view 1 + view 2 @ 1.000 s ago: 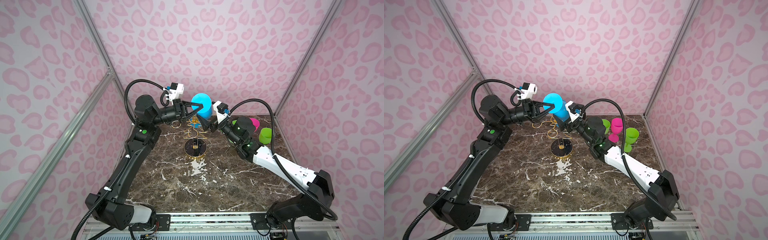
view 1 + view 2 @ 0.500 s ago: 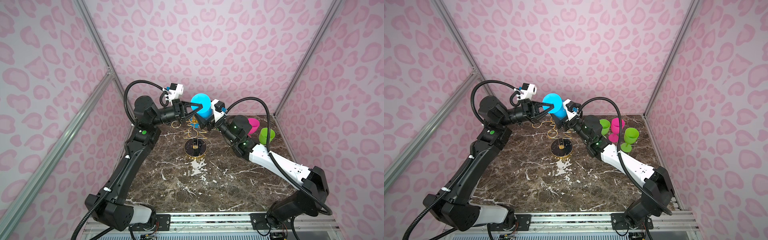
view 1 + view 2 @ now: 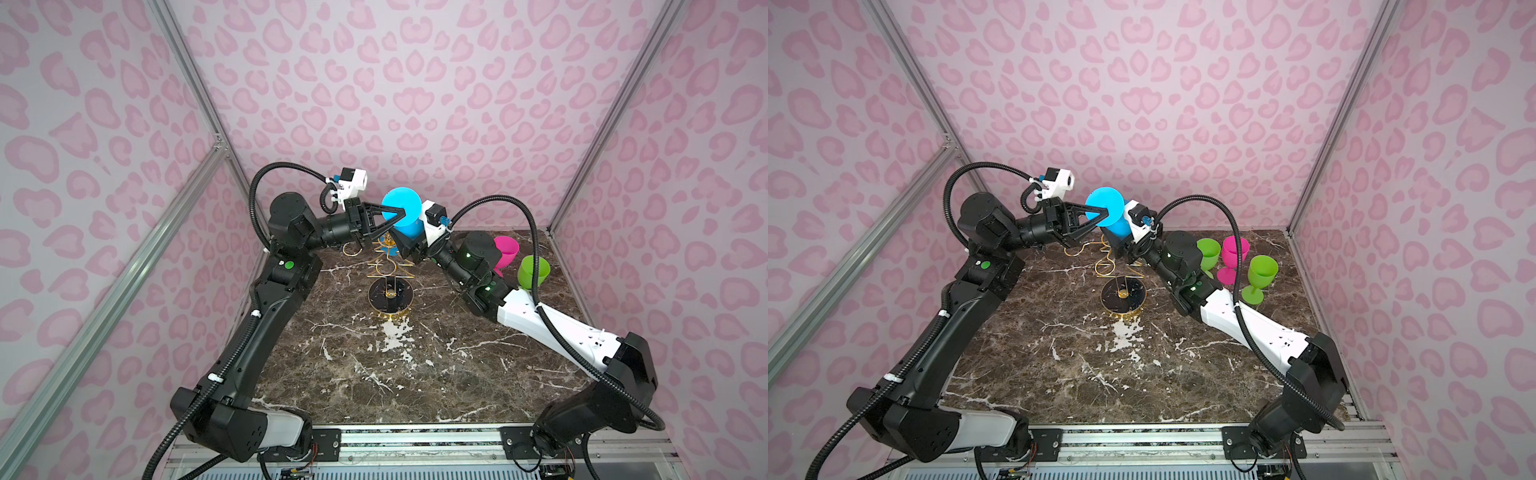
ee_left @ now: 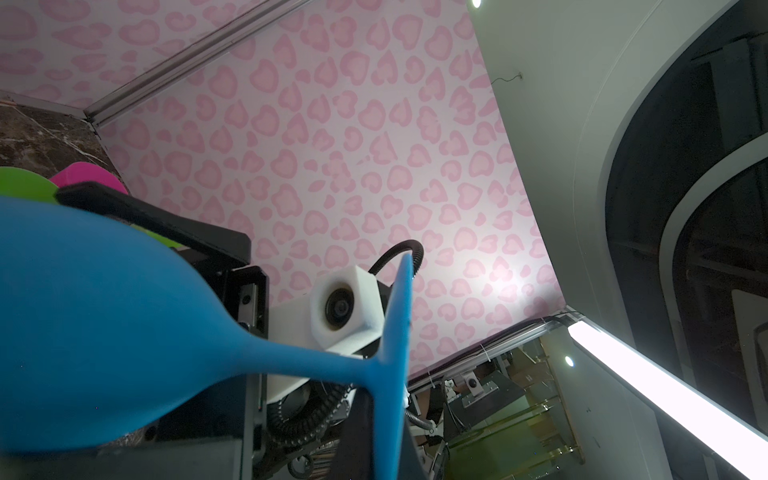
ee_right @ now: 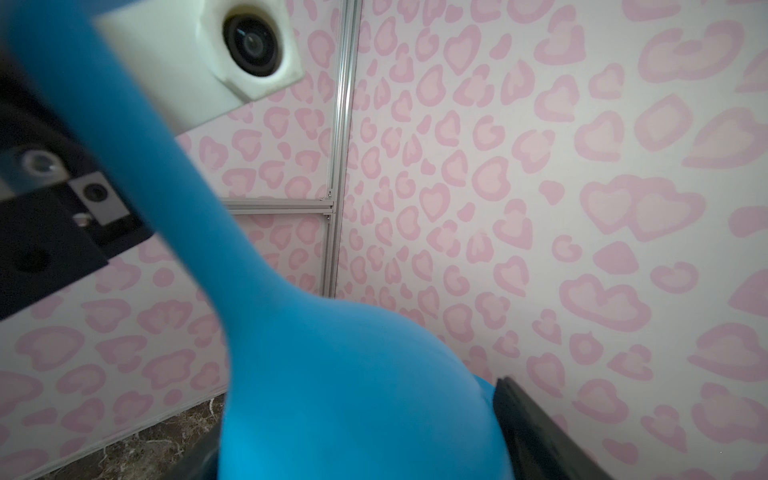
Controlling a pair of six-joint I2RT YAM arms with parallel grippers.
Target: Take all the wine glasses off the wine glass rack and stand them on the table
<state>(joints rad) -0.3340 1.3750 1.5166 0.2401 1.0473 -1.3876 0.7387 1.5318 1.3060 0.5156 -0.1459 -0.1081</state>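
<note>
The blue glass (image 3: 411, 230) sits in the upper centre of both top views, upside down and tilted, its round foot uppermost and its bowl hanging just above the top loops of the rack (image 3: 390, 297). The left wrist view shows no wire around the stem, so the glass looks lifted free of its arm, though the top views do not show whether the bowl's rim is clear of the loops. The left gripper (image 3: 404, 212), reaching in from the left of the frame, is clenched on the edge of the foot. The right gripper (image 5: 357, 419) comes from the right with its jaws wide on either side of the bowl. I cannot tell whether they press on it yet. This looks like a handover, with the lift off the rack largely done. What seems left is a firm hold on the bowl, the left letting go, and setting the glass down on the table (image 3: 374, 374). At the right rear stand a green glass (image 3: 1262, 270), a pink glass (image 3: 1234, 251) and a second green glass (image 3: 1207, 251), all upright.
</note>
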